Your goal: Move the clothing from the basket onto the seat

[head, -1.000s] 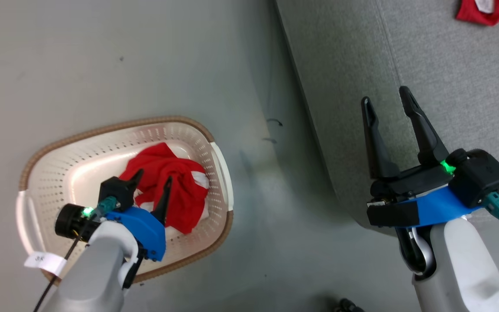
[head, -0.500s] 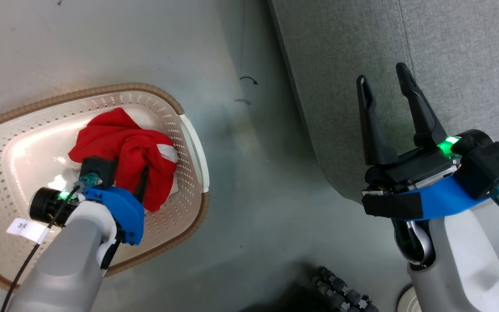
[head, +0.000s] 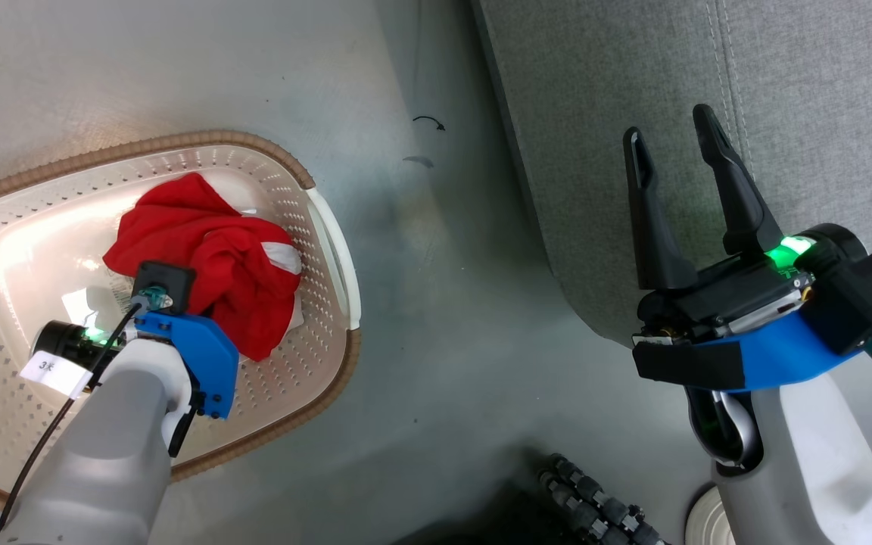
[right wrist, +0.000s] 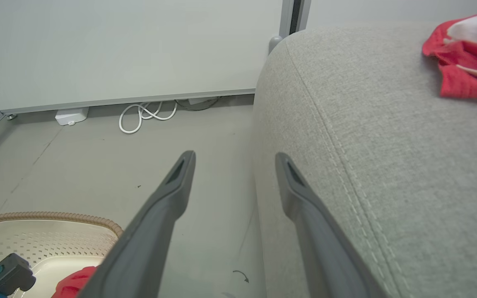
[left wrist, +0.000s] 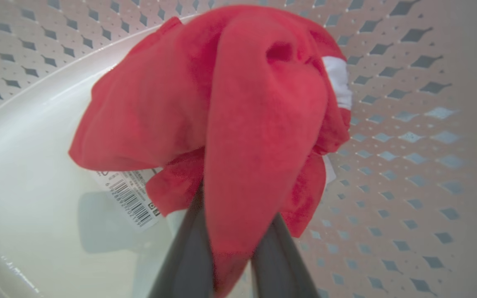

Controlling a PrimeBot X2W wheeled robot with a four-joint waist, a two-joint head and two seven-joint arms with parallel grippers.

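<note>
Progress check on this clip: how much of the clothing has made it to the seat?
Done: one red garment lies on the seat. In hand: the left gripper is shut on the bundled clothing inside the basket, not yet lifted out. Left: carrying it to the seat; the right gripper is open, empty.

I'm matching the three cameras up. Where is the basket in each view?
Head: basket at the left.
Left wrist: its perforated wall and bottom surround the garment.
Right wrist: its rim at the lower left corner.
Shared landmark: the red garment inside it.
</note>
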